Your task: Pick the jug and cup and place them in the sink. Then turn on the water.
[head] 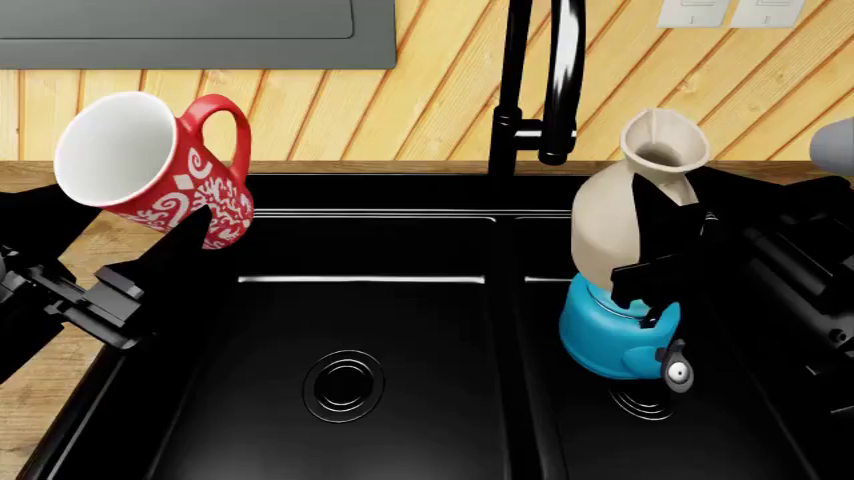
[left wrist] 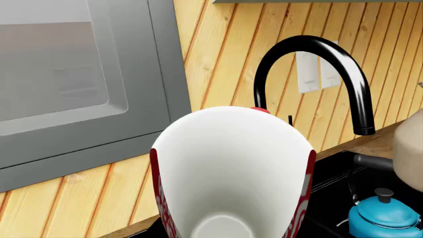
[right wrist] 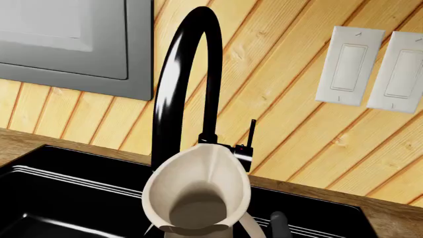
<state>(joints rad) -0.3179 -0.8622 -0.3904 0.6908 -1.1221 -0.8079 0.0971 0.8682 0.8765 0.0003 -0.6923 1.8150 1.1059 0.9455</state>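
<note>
The red floral cup (head: 154,170) is tilted in the air over the left rim of the black sink (head: 400,330), with my left gripper (head: 200,232) shut on its lower body. The left wrist view looks into the cup's white inside (left wrist: 231,168). The cream jug (head: 641,205) is upright above the right basin, just over a blue kettle (head: 607,335), with my right gripper (head: 657,250) shut on it. The right wrist view looks down the jug's mouth (right wrist: 197,198). The black faucet (head: 554,80) stands behind the divider. No water shows at its spout.
The faucet's arch (right wrist: 178,74) rises close behind the jug, and its spout (left wrist: 363,130) hangs near the jug. The kettle (left wrist: 383,215) stands on the right basin's drain. A wooden counter (head: 40,400) borders the sink. A grey cabinet (head: 200,35) and wall switches (right wrist: 370,67) are on the plank wall.
</note>
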